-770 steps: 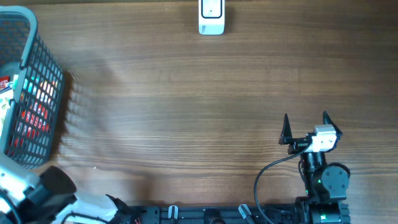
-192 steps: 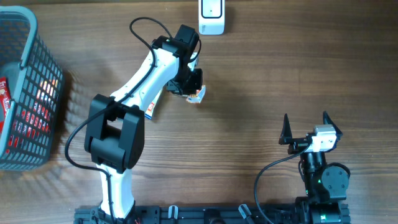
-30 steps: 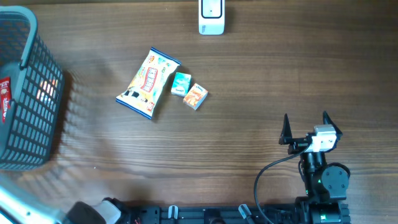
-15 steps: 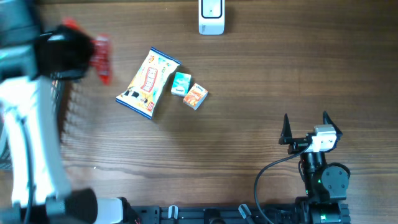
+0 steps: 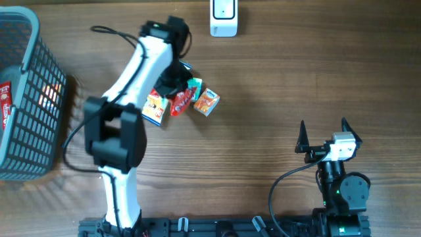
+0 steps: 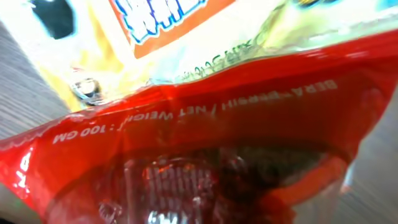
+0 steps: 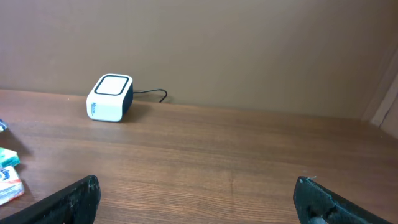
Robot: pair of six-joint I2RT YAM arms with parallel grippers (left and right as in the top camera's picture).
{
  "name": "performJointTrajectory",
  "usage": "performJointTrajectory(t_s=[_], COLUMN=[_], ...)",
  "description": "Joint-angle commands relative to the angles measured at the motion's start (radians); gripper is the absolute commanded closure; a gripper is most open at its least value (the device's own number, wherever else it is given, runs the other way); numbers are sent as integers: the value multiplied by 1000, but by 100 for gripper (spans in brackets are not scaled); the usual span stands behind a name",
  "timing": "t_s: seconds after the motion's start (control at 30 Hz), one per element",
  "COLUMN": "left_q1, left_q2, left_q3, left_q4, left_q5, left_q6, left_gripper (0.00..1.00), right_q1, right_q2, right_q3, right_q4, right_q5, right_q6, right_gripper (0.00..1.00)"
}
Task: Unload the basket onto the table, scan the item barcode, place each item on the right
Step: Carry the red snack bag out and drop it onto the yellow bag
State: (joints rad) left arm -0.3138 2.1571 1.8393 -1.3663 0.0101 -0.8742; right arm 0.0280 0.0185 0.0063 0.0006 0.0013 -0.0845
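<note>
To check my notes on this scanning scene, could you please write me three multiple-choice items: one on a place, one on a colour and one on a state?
1. Where on the table does the white scanner stand?
A. at the near edge
B. at the far edge
C. in the middle

2. What colour is the packet that fills the left wrist view?
A. red
B. blue
C. green

3. How does the right gripper stand?
A. shut on a box
B. shut on nothing
C. open and empty

Answers:
1 B, since the overhead view shows the scanner at the edge opposite the arms' mounts.
2 A, since glossy red film with white print covers most of that view.
3 C, since its fingers are spread wide with only bare wood between them.
</note>
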Motion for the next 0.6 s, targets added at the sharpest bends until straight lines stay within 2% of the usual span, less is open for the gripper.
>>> performJointTrajectory(t_s=[0.0, 0.1, 0.13, 0.17, 0.2, 0.27, 0.4, 0.57], left_q1=[-3, -3, -3, -3, -3, 3, 31, 95], left_q2=[28, 35, 35, 35, 35, 35, 21, -27], left_q3=[10, 10, 10, 10, 10, 11, 69, 317], left_q4=[-19, -42, -53, -57, -60, -63, -96, -248], left_q5=[-47, -79, -108, -121, -137, -158, -142, -142], left_q6=[6, 6, 6, 6, 6, 7, 84, 90], left_gripper=[73, 57, 34, 18, 7, 2, 0, 0], right_q1=[-4, -4, -4, -4, -4, -4, -4, -4], right_q2=[-5, -5, -5, -5, -5, -5, -5, -5], right_q3=[-1, -1, -1, -1, -1, -1, -1, -1], right_q4=[5, 5, 5, 5, 5, 5, 5, 5], right_q5=[-2, -2, -2, -2, -2, -2, -2, -2], right_q6=[-10, -10, -10, -11, -10, -11, -10, -10], right_gripper=[1, 0, 0, 0, 0, 0, 0, 0])
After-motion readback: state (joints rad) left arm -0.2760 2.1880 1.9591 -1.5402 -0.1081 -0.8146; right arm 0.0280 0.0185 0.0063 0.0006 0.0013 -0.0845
